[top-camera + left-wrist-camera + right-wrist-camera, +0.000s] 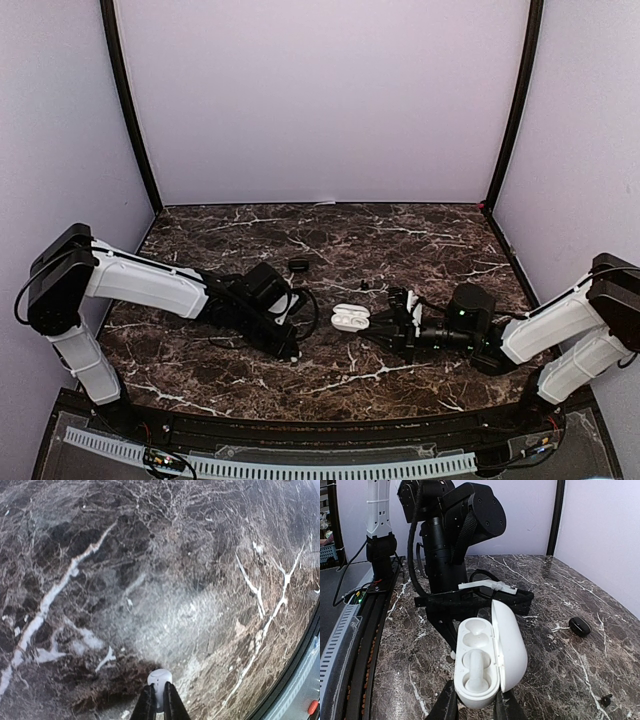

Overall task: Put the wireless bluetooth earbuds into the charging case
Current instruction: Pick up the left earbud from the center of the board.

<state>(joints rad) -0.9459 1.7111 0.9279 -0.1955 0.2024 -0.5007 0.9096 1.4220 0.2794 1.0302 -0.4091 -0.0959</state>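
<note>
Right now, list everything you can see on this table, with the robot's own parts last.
charging case: one, white, lid open, central
seated earbud: one, white, in the case's slot nearer the right gripper
held earbud: one, white, between the left gripper's fingers
pebble-like case: one, black, closed, beyond the charging case
tiny piece: one, black, on the table; perhaps an earbud
table: one, dark marble, white veins
left gripper: one, black, shut on held earbud
right gripper: one, black, shut on charging case

Pale lilac walls (320, 100) and black corner posts (131, 110) enclose a dark, white-veined marble table (400, 225).
</note>
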